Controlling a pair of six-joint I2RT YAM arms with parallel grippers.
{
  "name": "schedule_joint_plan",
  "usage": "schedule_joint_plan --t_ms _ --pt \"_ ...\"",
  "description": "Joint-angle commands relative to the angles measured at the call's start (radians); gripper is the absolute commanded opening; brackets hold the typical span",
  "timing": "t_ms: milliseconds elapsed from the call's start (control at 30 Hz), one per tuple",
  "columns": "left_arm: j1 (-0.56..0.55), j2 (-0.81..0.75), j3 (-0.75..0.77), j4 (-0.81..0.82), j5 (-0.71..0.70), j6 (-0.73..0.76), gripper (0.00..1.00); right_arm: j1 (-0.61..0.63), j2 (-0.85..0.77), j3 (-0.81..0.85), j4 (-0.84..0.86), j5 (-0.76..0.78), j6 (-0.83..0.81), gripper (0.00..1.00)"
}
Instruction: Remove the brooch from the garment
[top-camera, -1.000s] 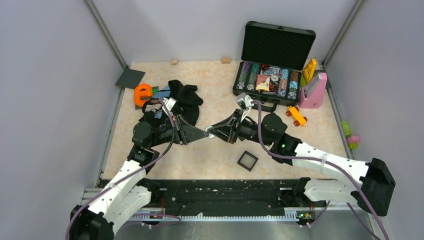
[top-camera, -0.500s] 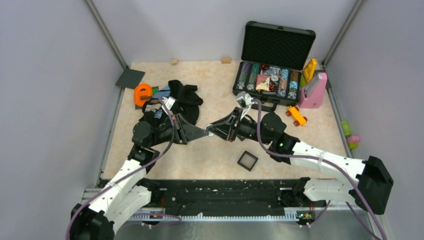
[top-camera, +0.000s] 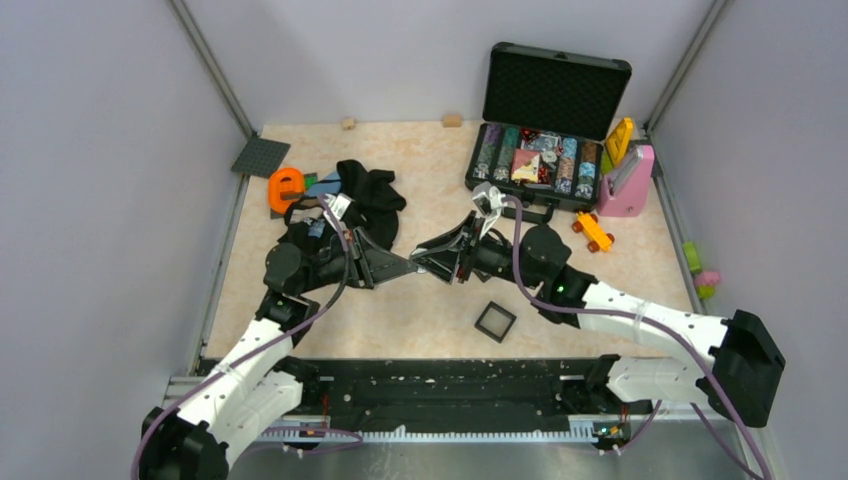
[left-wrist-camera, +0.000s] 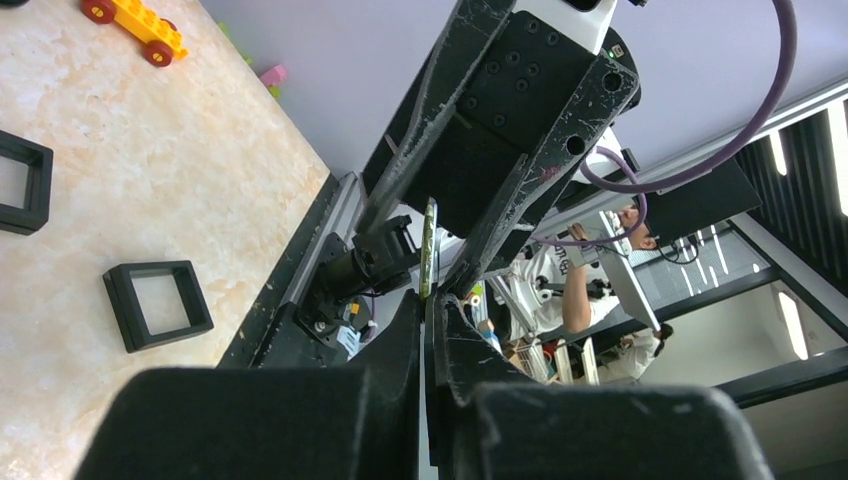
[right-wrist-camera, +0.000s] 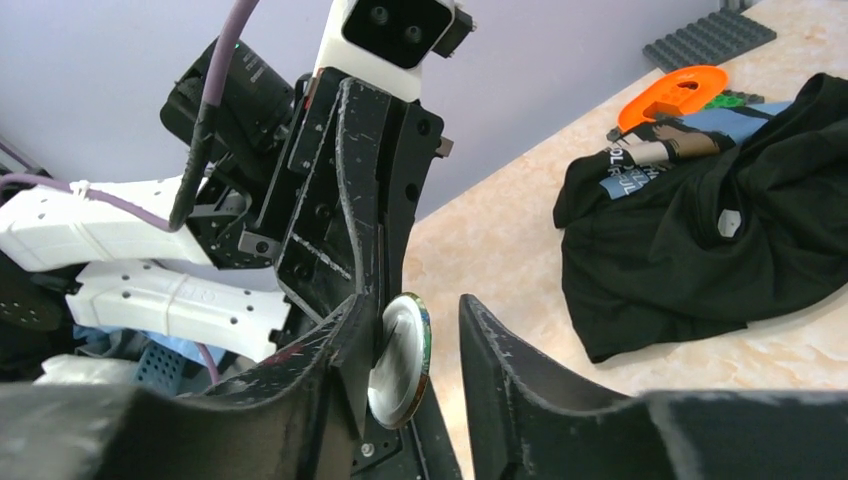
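The brooch (right-wrist-camera: 400, 360), a small round disc with a silvery back and coloured rim, is off the garment and held in the air between both grippers. It shows edge-on in the left wrist view (left-wrist-camera: 429, 245). My left gripper (left-wrist-camera: 428, 298) is shut on its lower edge. My right gripper (right-wrist-camera: 425, 335) is open, its jaws on either side of the disc, which lies close to one finger. The two gripper tips meet over the table's middle (top-camera: 416, 262). The black garment (top-camera: 365, 195) with its blue and white patch lies crumpled at the back left, also in the right wrist view (right-wrist-camera: 720, 240).
A square black frame (top-camera: 495, 320) lies near the front, and two show in the left wrist view (left-wrist-camera: 158, 303). An open black case of chips (top-camera: 545, 150) stands back right, with a pink object (top-camera: 628, 182) and a yellow toy car (top-camera: 593, 231). An orange piece (top-camera: 286, 187) lies by the garment.
My right gripper has moved a little left and back, closing in on the left gripper's tips so its jaws now stand round the brooch. The left arm has barely moved.
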Motion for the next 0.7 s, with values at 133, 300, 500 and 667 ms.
schedule_joint_plan --t_ms 133,300,500,667 --pt "-0.006 -0.023 0.044 -0.077 -0.053 0.171 0.00 0.002 -0.044 -0.001 -0.037 0.001 0.080 0.62" --pt "-0.008 -0.062 0.072 -0.269 -0.206 0.474 0.00 -0.046 -0.134 0.038 -0.277 0.153 0.199 0.66" --pt "-0.026 -0.208 -0.017 -0.152 -0.577 0.891 0.00 -0.051 -0.156 0.188 -0.745 0.332 0.568 0.63" --pt "-0.040 -0.149 -0.117 0.133 -0.110 1.462 0.00 -0.052 -0.136 0.193 -0.737 0.249 0.834 0.62"
